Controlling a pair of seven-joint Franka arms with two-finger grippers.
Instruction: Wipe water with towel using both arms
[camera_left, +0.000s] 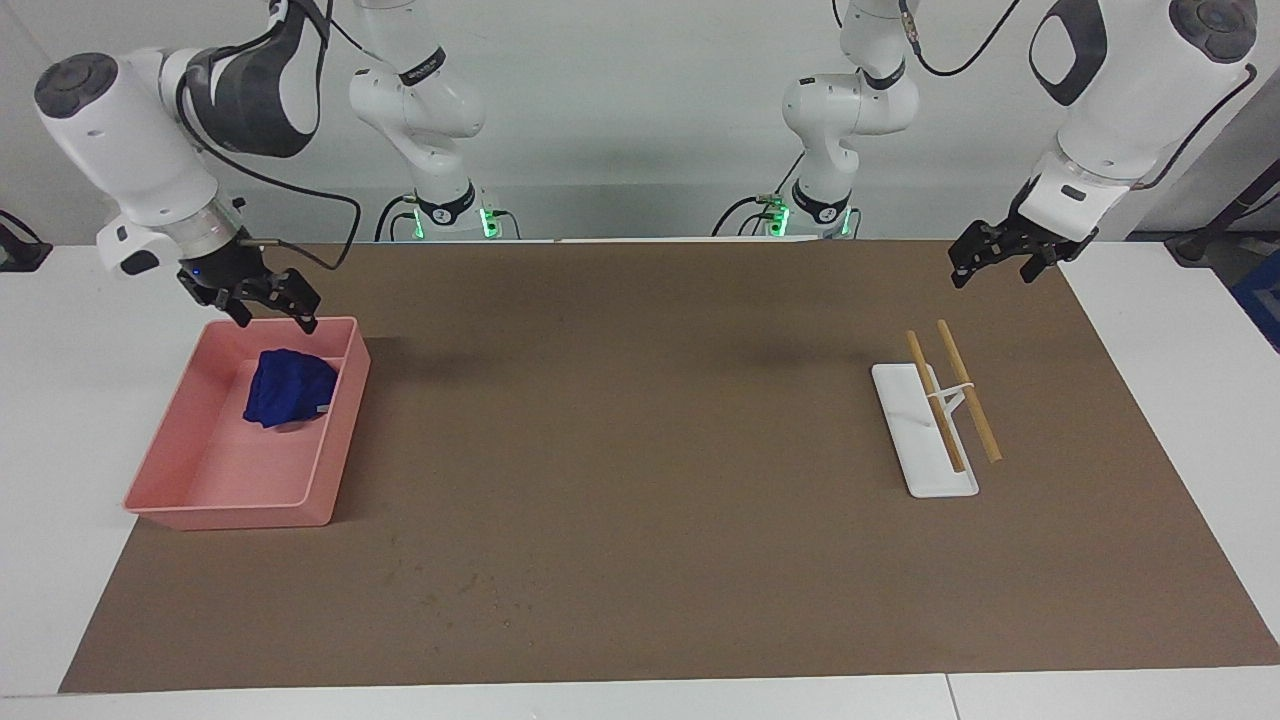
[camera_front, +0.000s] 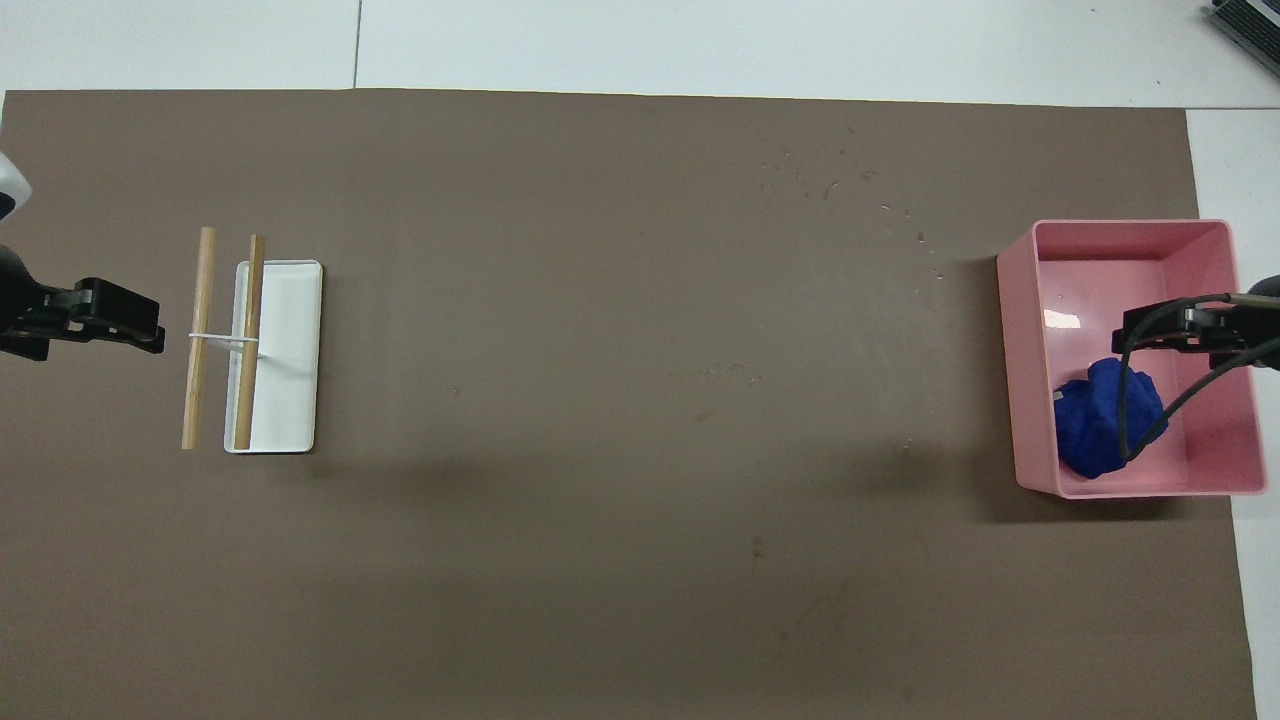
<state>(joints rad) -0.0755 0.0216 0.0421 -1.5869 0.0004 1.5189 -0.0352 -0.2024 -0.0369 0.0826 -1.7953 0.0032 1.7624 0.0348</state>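
The open, empty right end effector (camera_left: 272, 308) hangs over the pink tray, the crumpled blue towel (camera_left: 290, 388) just below inside, so descending off-centre risks striking the tray wall.

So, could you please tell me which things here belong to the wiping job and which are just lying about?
For the job:
- towel, bunched in the pink tray
- right gripper, over the tray
- left gripper, waiting

Lying about:
- white rack
- two wooden rods on it
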